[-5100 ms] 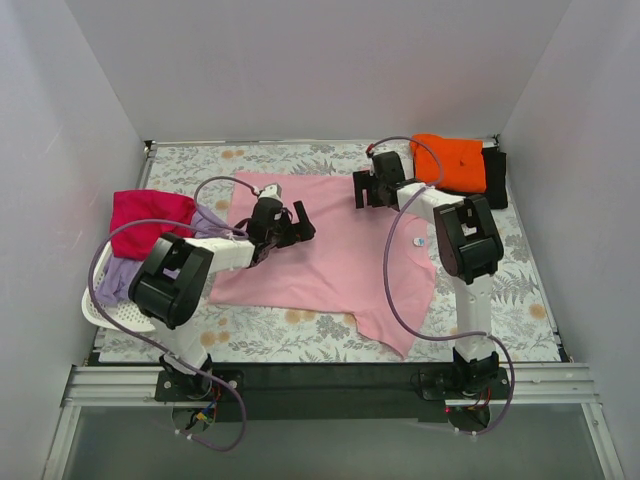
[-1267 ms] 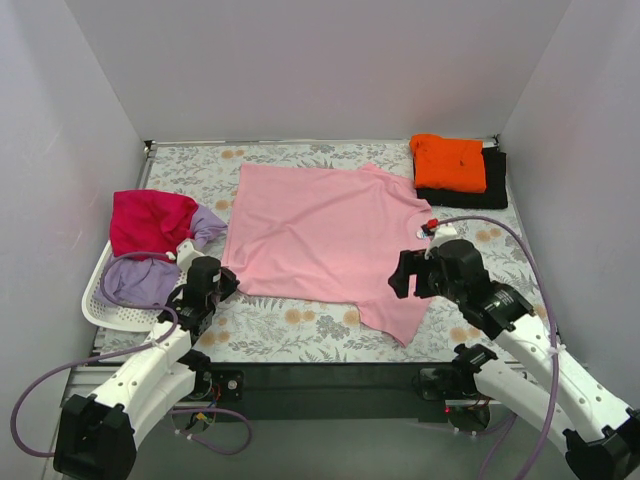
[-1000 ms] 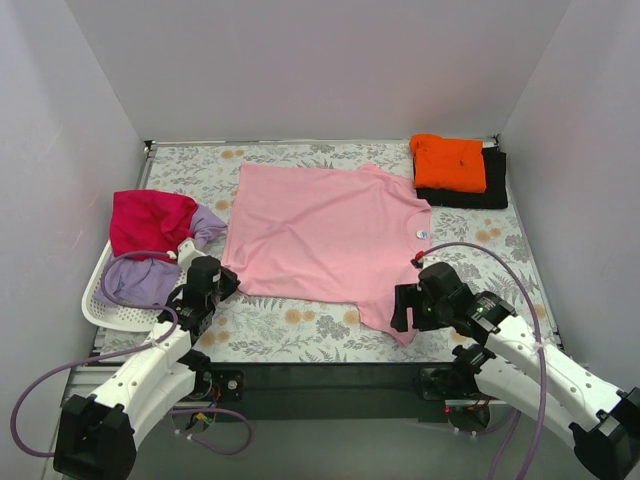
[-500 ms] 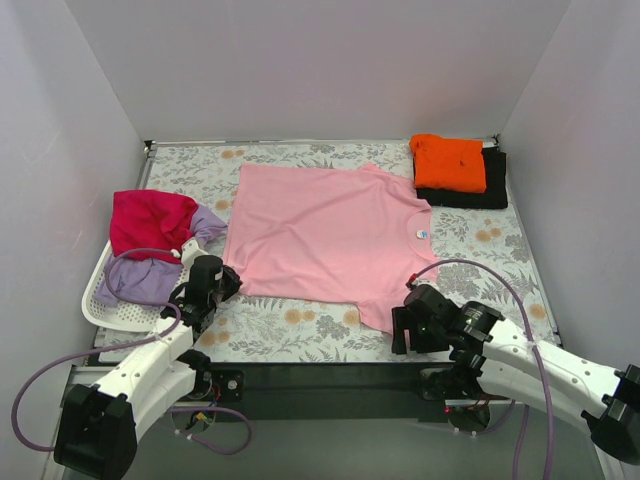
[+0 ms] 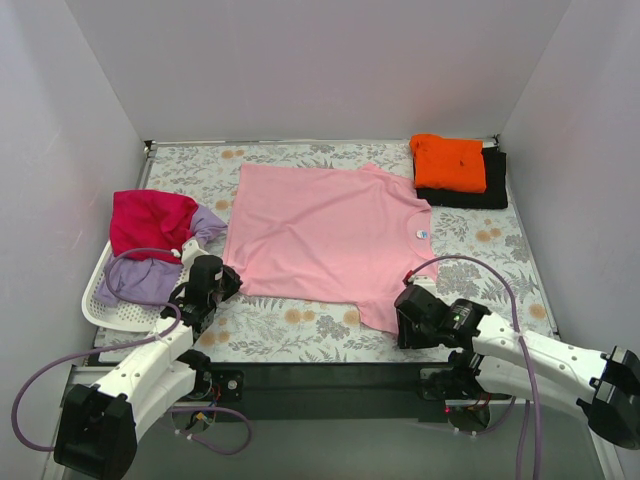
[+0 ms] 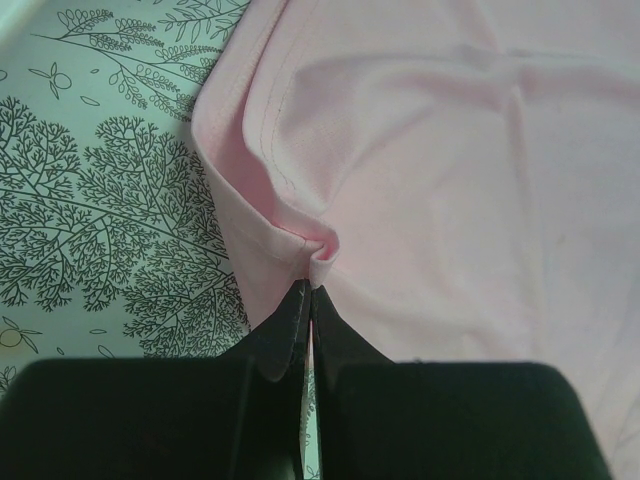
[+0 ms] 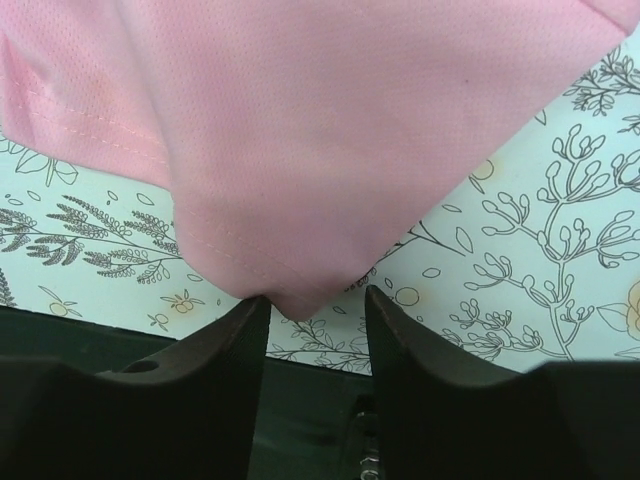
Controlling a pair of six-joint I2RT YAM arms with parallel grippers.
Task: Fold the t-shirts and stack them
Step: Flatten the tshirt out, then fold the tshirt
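The light pink t-shirt (image 5: pixel 330 230) lies spread flat mid-table. My left gripper (image 5: pixel 224 283) is at its near-left corner; in the left wrist view the jaws (image 6: pixel 311 290) are shut on a small pinched fold of pink cloth (image 6: pixel 430 160). My right gripper (image 5: pixel 406 322) is at the near-right sleeve corner. Its fingers (image 7: pixel 250 330) stand apart, with the tip of the pink sleeve (image 7: pixel 300 120) hanging between them and touching the left one. An orange shirt (image 5: pixel 450 162) lies folded on a black one (image 5: pixel 497 192) at the back right.
A white basket (image 5: pixel 98 312) at the left edge holds a magenta-red shirt (image 5: pixel 150 218) and a lavender one (image 5: pixel 135 282). The floral table cover (image 5: pixel 300 322) ends at a black rail (image 5: pixel 330 375) just below both grippers. White walls enclose three sides.
My right gripper has slid toward the near edge to the sleeve corner and its jaws have narrowed around the cloth tip. The left gripper has shut on its corner.
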